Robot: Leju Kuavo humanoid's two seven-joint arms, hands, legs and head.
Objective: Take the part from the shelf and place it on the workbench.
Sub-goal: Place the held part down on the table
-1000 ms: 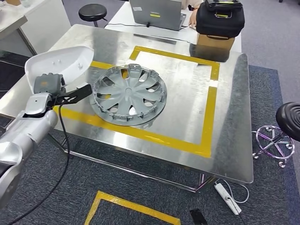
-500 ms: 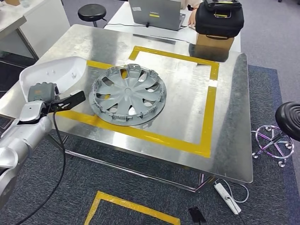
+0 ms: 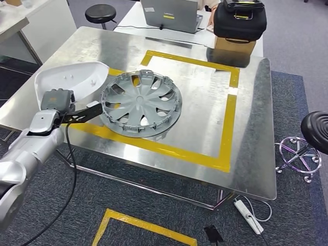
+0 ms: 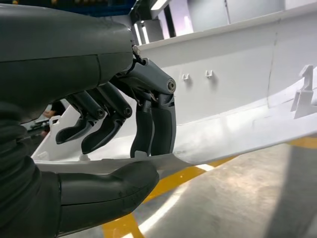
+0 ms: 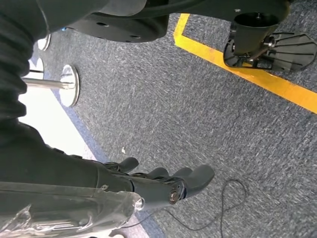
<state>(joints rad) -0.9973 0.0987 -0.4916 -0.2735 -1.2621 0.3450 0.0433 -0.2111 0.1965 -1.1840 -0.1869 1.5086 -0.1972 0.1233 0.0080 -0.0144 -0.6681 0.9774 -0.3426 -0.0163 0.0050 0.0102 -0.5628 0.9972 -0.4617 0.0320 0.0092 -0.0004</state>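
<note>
The white plastic part (image 3: 72, 79) hangs just above the left edge of the metal workbench (image 3: 201, 102). My left hand (image 3: 54, 100) grips it by its near edge. In the left wrist view the dark fingers (image 4: 153, 124) lie inside the white part (image 4: 232, 99) and the thumb (image 4: 108, 188) presses from underneath, with the bench's yellow tape right below. A grey hubcap (image 3: 141, 102) lies on the bench inside the yellow tape frame, close beside the part's right end. My right hand (image 5: 160, 183) hangs over the carpet with its fingers stretched out, holding nothing.
At the far end of the bench stand a laptop (image 3: 170, 15) and a black bag (image 3: 240, 20) on a cardboard box. Black stools (image 3: 101, 13) (image 3: 317, 130) stand by the far and right sides. A power strip (image 3: 249, 215) and yellow floor tape (image 3: 143, 225) lie on the carpet.
My left hand has carried the white part to the right, nearer the hubcap, after dipping left and down half a second ago. The hubcap has not moved.
</note>
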